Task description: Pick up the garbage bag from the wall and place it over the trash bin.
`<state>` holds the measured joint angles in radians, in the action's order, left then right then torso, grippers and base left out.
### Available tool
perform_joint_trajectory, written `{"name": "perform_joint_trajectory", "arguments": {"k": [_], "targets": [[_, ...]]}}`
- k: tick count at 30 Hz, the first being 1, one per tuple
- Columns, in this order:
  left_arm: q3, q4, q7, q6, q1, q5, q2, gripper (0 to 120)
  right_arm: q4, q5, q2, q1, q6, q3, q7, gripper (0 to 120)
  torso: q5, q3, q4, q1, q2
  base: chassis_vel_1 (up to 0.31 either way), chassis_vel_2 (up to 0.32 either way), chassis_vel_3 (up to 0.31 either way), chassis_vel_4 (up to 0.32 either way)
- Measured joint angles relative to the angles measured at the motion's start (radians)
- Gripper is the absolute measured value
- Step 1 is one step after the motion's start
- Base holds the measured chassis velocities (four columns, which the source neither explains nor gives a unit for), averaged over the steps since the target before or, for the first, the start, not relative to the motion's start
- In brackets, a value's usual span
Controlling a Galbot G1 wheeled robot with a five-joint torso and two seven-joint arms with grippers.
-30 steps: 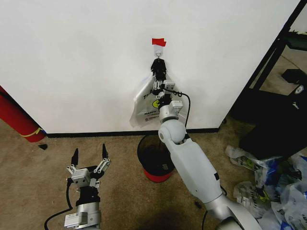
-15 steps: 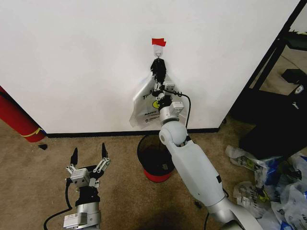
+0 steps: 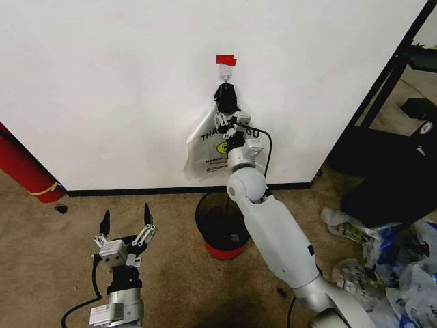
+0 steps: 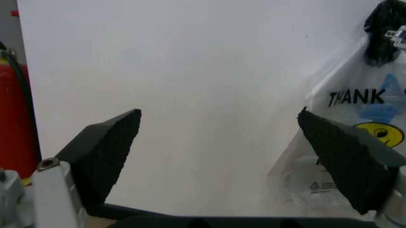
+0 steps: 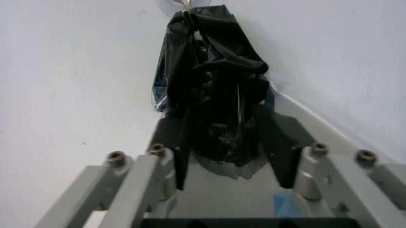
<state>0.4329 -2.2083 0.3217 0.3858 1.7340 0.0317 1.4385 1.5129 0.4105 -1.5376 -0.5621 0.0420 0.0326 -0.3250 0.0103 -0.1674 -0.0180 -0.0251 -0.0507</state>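
The garbage bag (image 3: 210, 145) hung flat against the wall (image 3: 102, 82), its dark bunched handles looped over a small metal hook (image 3: 224, 68) just below a strip of red tape (image 3: 226, 60), directly above the black wire-mesh trash bin (image 3: 220, 224) standing on the carpet at the baseboard. The right gripper (image 3: 226, 102) was raised up the wall to the neck of the bag, and in the right wrist view its two dark fingers (image 5: 178, 142) flanked the gathered handles with the plastic between them, still partly open and closing on the bundle just under the hook. The left gripper (image 3: 127, 222) hovered high over the carpet, left of the bin and well apart from the bag, fingers spread wide with nothing between them. The step in hand looked like freeing the handles from the hook; to do that well the grip probably needed to hold both loops together, then lift slightly up and away from the wall so they cleared the hook's tip, since a straight downward pull would likely stretch or tear the thin film. Carrying the bag low enough for the idle left gripper to catch the other side would help open its mouth over the bin
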Motion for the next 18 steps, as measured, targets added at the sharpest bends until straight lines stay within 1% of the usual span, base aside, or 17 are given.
{"name": "perform_joint_trajectory", "arguments": {"k": [1,2,3,4,5,6,8,9,18], "targets": [[-0.001,0.001,0.0,0.0,0.0,0.0,0.001,98,-0.001,0.0,0.0,0.001,0.001,0.0,0.0,29,0.0,0.0,0.0001,0.0,0.0,0.0,0.0,0.0,0.0],[-0.002,0.001,0.0,0.0,0.0,0.0,0.001,98,-0.002,0.0,0.0,0.002,0.001,0.0,0.001,29,0.0,0.0,0.0,0.0,0.0,0.0,0.0,0.0,0.0],[-0.002,0.002,0.0,0.0,-0.001,0.0,0.001,98,-0.003,0.0,0.0,0.003,0.001,0.0,0.001,22,0.0,0.0,0.0,0.0,0.0,0.0,0.0,0.0,0.0],[-0.003,0.002,0.0,0.0,-0.001,0.0,0.001,98,-0.005,0.0,0.0,0.006,0.002,0.0,0.001,19,0.0,0.0,0.0,0.0,0.0,0.0,0.0,0.0,0.0],[-0.003,0.002,0.0,0.0,-0.002,0.0,0.001,98,-0.007,0.001,0.001,0.008,0.002,0.0,0.001,15,0.0,0.0,0.0,0.0,0.0,0.0,0.0,0.0,0.0],[-0.003,0.002,0.0,0.0,-0.002,0.0,0.001,98,-0.007,0.001,0.001,0.008,0.002,0.0,0.001,15,0.0,0.0,0.0,0.0,0.0,0.0,0.0,0.0,0.0],[-0.001,0.003,0.0,0.001,-0.002,0.002,0.0,98,-0.014,0.01,0.001,0.018,0.001,0.0,0.001,4,0.0,0.0,0.0,0.0,0.0,0.0,0.0,0.0,0.0],[-0.001,0.003,0.0,0.001,-0.002,0.003,-0.001,98,-0.018,0.014,0.001,0.023,0.001,-0.001,0.001,1,0.0,0.0,0.0,0.0,0.0,0.0,0.0,0.0,0.0],[0.023,-0.033,0.005,-0.024,-0.008,0.064,-0.023,98,-0.042,0.02,-0.02,0.046,0.003,0.003,-0.001,0,0.0001,0.0,0.0001,0.0,0.0,0.0,0.0,0.0,0.0]]}}
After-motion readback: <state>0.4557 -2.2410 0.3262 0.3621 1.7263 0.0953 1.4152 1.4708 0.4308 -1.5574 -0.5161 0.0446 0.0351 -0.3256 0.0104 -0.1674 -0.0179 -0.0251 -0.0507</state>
